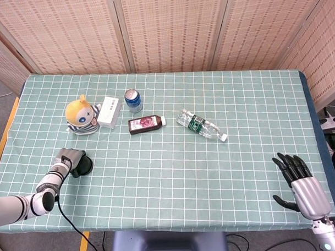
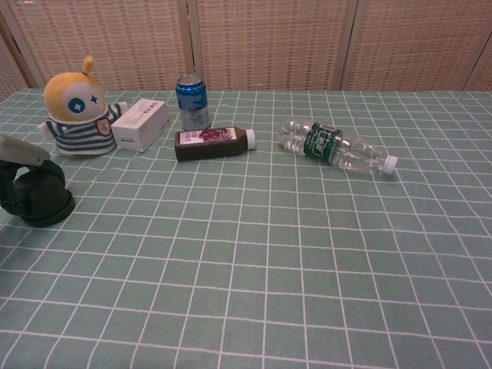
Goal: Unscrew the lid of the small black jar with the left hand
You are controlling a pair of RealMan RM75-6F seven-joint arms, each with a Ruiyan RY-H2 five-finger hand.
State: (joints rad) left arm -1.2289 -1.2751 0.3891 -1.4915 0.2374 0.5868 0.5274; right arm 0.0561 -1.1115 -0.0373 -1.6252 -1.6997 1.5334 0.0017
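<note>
The small black jar (image 1: 84, 165) stands near the table's front left corner, and in the chest view the small black jar (image 2: 41, 203) sits at the left edge. My left hand (image 1: 68, 160) lies over its top from the left, with its fingers curled around the lid. The chest view shows only part of the left hand (image 2: 18, 163), whose dark fingers wrap the lid. My right hand (image 1: 299, 179) hovers at the front right corner, fingers spread and empty, far from the jar.
Behind the jar stand a yellow plush toy (image 1: 82, 114), a white box (image 1: 109, 111) and a blue can (image 1: 133, 99). A dark bottle (image 1: 146, 124) and a clear water bottle (image 1: 201, 125) lie on their sides mid-table on the green checked cloth (image 1: 175, 175).
</note>
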